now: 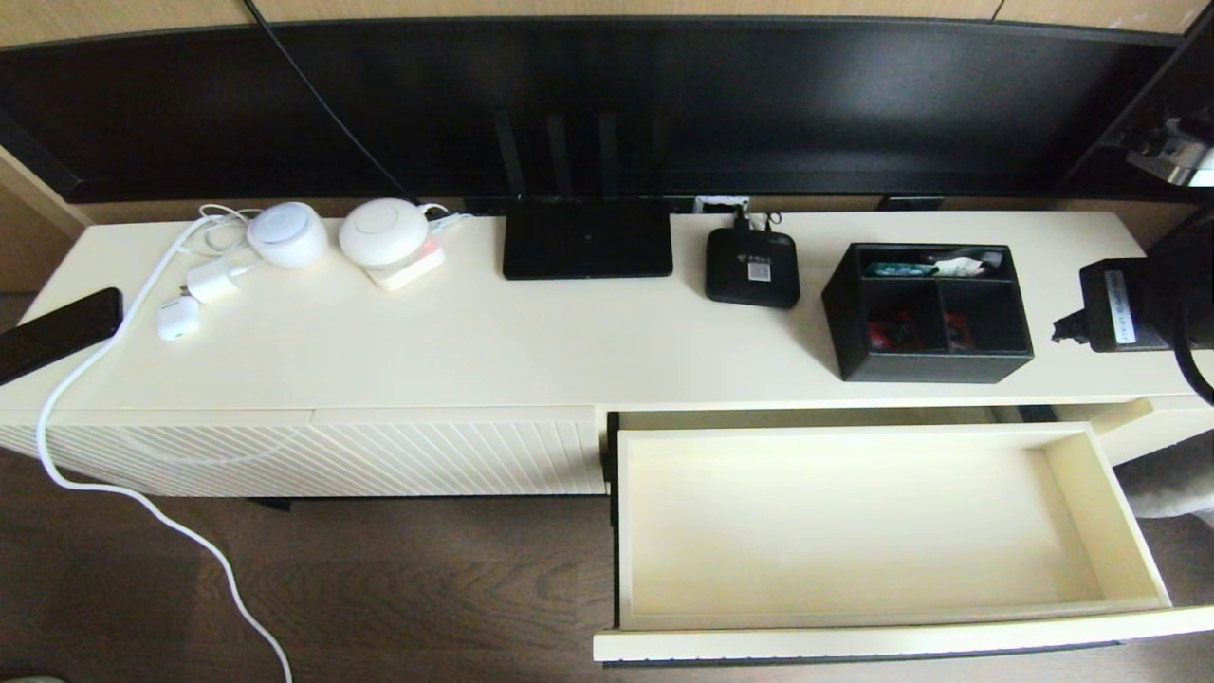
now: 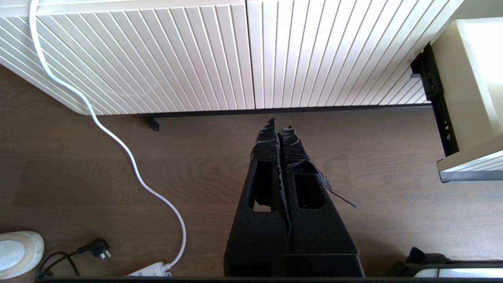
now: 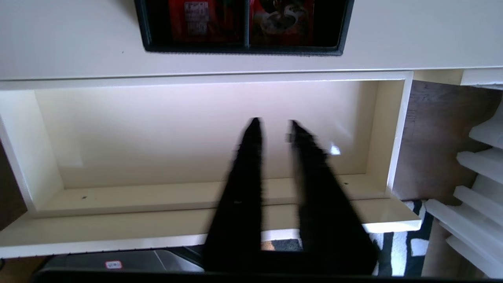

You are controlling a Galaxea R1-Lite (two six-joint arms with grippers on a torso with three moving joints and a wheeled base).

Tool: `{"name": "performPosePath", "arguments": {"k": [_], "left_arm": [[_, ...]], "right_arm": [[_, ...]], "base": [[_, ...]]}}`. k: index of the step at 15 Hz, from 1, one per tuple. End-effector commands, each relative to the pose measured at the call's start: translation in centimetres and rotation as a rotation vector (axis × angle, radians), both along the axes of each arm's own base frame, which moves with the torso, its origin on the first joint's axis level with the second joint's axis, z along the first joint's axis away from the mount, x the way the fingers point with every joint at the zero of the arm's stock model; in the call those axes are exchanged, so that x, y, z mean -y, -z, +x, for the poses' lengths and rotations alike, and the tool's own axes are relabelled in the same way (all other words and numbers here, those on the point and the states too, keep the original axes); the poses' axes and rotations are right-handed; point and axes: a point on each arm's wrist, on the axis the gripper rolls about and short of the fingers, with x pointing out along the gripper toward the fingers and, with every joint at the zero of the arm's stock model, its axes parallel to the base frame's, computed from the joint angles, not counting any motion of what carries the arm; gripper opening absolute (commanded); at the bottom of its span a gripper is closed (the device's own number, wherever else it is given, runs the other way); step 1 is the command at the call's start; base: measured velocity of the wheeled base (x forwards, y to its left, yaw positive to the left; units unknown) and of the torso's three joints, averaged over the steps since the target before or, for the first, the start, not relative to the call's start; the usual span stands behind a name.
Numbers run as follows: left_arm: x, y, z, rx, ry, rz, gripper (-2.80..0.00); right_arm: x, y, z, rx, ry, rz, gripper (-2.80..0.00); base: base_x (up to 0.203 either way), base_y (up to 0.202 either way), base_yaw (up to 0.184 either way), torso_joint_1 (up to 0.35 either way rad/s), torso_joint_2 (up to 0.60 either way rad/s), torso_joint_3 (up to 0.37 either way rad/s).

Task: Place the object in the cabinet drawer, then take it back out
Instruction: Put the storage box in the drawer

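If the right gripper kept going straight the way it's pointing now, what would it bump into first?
Most likely the bare cream floor of the open cabinet drawer. The right gripper, fingers slightly apart, aims down into it, with nothing in between. The black organizer box sits beyond on the cabinet top. Depth is hard to judge.

No legible text anywhere; sticker on the small black device [image 1: 752, 267] unreadable.

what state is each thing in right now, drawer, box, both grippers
cabinet drawer: pulled fully open, nothing inside
organizer box: on the cabinet top behind the drawer, upright, not held
right gripper: open, holding nothing, above the drawer
left gripper: shut, holding nothing, low over the floor before the ribbed panel
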Motion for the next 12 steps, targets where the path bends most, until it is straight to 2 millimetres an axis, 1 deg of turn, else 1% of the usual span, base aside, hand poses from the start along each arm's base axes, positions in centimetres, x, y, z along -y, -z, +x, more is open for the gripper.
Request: {"name": "performPosePath", "arguments": {"k": [1, 3, 7, 12], "left_arm": [[0.0, 0.0, 0.0, -0.001, 0.0, 0.001, -2.8], [0.0, 0.0, 0.0, -0.001, 0.0, 0.001, -2.8], [0.0, 0.0, 0.0, 0.0, 0.0, 0.001, -2.8], [0.0, 0.0, 0.0, -0.001, 0.0, 0.001, -2.8]], "right_arm": [[-0.5, 0.6, 2.4, -0.04, 0.017, -0.002, 0.0], [-0.8, 1.3, 4.2, -0.065, 0.043, 0.012, 0.0], [-0.7, 1.9, 7.6, -0.074, 0.069, 0.028, 0.0], [-0.7, 2.6, 10.3, -0.071, 0.08, 0.03, 0.0]], "base": [[0.0, 0.0, 0.0, 0.0, 0.0, 0.0], [0.0, 0.0, 0.0, 0.0, 0.0, 0.0], [0.0, 0.0, 0.0, 0.0, 0.0, 0.0], [0.0, 0.0, 0.0, 0.0, 0.0, 0.0]]}}
